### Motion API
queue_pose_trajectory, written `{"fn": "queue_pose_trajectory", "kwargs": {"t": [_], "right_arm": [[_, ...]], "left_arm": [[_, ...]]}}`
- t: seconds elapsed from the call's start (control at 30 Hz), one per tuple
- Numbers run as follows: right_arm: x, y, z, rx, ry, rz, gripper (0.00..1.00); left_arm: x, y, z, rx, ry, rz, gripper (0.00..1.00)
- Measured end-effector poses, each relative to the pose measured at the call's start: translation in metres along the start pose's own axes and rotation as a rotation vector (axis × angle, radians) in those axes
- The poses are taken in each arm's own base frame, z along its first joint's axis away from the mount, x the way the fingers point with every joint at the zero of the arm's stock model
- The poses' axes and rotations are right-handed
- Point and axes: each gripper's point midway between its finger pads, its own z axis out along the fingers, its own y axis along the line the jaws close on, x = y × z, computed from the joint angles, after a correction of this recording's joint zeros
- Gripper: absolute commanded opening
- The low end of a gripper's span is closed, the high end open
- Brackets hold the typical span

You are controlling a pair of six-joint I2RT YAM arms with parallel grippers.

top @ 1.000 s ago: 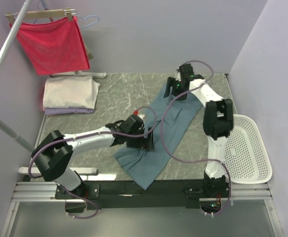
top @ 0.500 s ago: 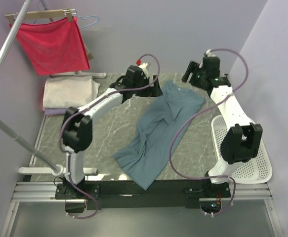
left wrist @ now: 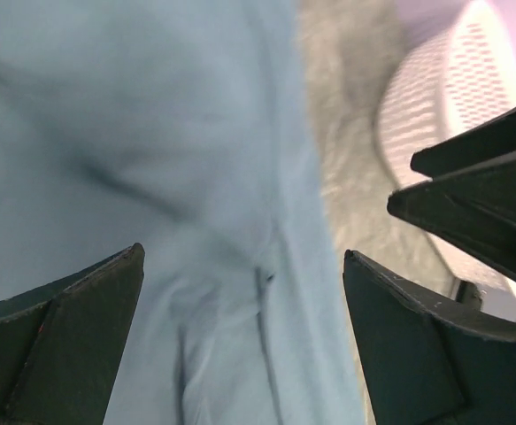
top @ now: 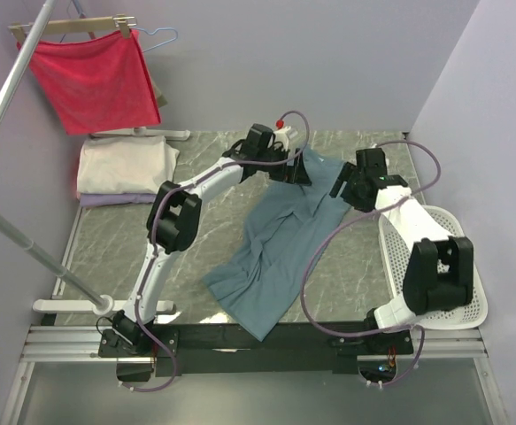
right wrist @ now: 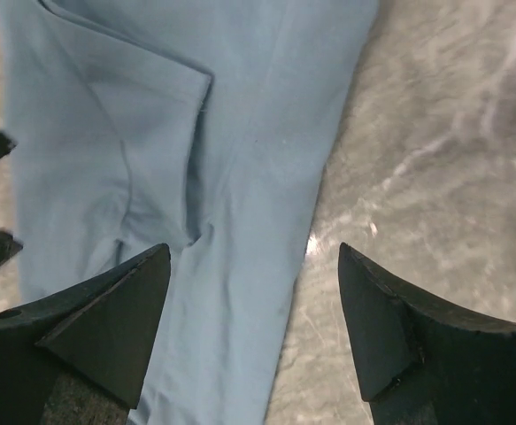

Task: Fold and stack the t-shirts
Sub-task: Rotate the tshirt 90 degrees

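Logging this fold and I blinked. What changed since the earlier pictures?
The left claw moved from the middle of the teal t-shirt to its far end. The right claw pulled off the far edge, then moved over the far right side. Both are open now. The shirt's far end stayed about as wide. The folded stack, red cloth and basket stayed.
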Motion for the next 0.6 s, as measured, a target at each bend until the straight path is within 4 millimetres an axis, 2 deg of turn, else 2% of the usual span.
{"fn": "queue_pose_trajectory", "kwargs": {"t": [0.13, 0.23, 0.3, 0.4, 0.5, 0.6], "right_arm": [[-0.007, 0.0, -0.026, -0.021, -0.076, 0.019, 0.83], [0.0, -0.004, -0.035, -0.026, -0.088, 0.025, 0.82], [0.006, -0.006, -0.037, -0.023, -0.084, 0.025, 0.82], [0.015, -0.01, -0.036, -0.017, -0.068, 0.022, 0.82], [0.02, -0.008, -0.036, -0.019, -0.056, 0.014, 0.82], [0.023, -0.003, -0.036, -0.031, -0.048, 0.003, 0.82]], "left_arm": [[-0.021, -0.023, 0.003, 0.118, -0.041, 0.049, 1.0], [-0.029, -0.033, 0.011, 0.204, -0.057, 0.054, 0.99], [-0.03, -0.033, 0.024, 0.243, -0.061, 0.053, 0.99], [-0.017, -0.02, 0.048, 0.256, -0.04, 0.027, 0.99], [0.019, 0.005, 0.072, 0.207, 0.021, -0.034, 0.99], [0.02, 0.011, 0.078, 0.164, 0.008, -0.031, 1.0]]}}
